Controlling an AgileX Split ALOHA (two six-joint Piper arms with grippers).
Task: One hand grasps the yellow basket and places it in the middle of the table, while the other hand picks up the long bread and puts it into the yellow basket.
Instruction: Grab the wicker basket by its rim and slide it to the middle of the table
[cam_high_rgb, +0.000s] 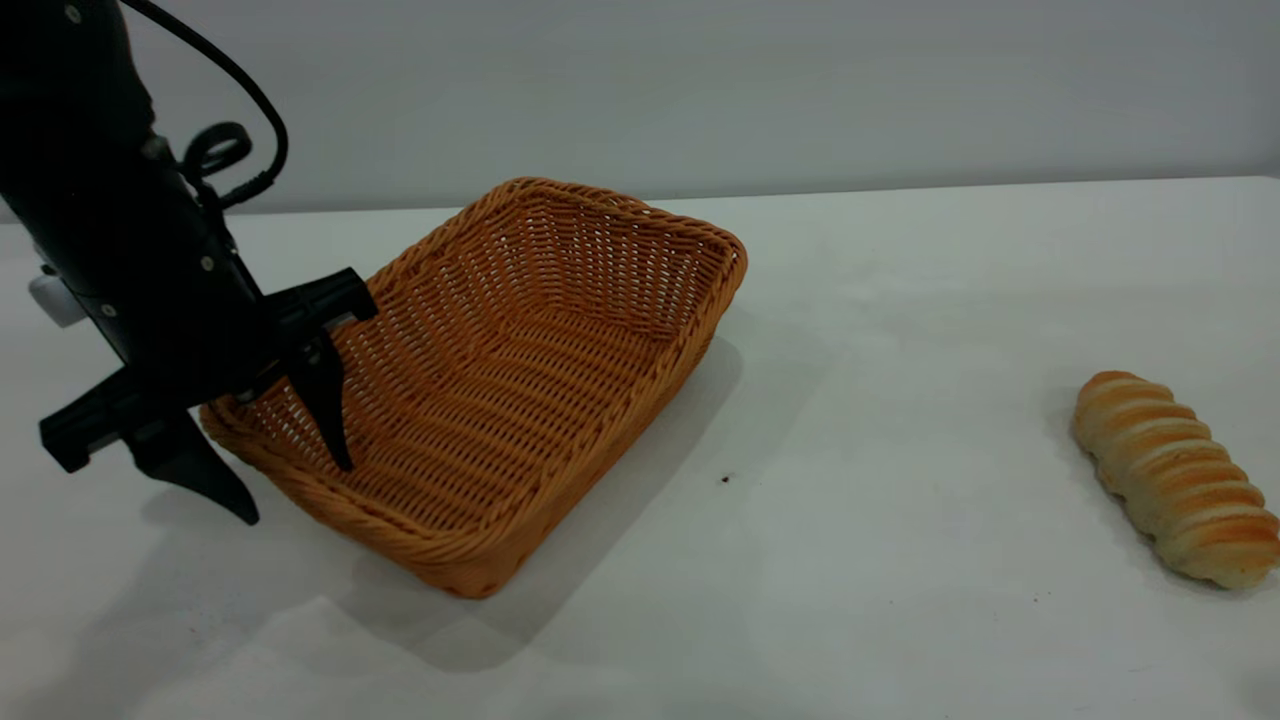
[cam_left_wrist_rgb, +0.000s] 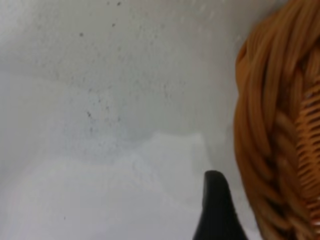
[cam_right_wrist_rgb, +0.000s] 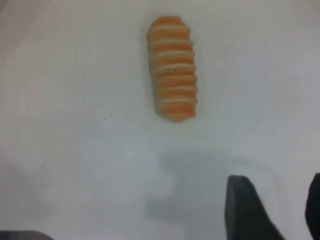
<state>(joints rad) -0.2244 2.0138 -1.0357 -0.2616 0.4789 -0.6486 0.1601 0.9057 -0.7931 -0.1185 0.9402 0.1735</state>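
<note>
Left gripper (cam_high_rgb: 295, 490) is spread wide, empty, straddling the near-left braided rim of the yellow basket (cam_high_rgb: 500, 380), one finger inside, one outside. Long bread (cam_high_rgb: 1180, 478) lies well apart at the table's (cam_high_rgb: 850, 560) right. Only the right wrist view shows the right gripper (cam_right_wrist_rgb: 272, 210), parted, empty, hovering near the loaf.

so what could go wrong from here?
1. The left gripper is open and straddles the basket rim at its near-left corner, one finger inside, one outside. A corner grip may let the big basket swing or tilt as it is moved.
2. The basket still sits flat; a drag could catch it on the table.
3. The bread lies near the table's right edge; the right gripper, open and short of it, could nudge it off.
</note>
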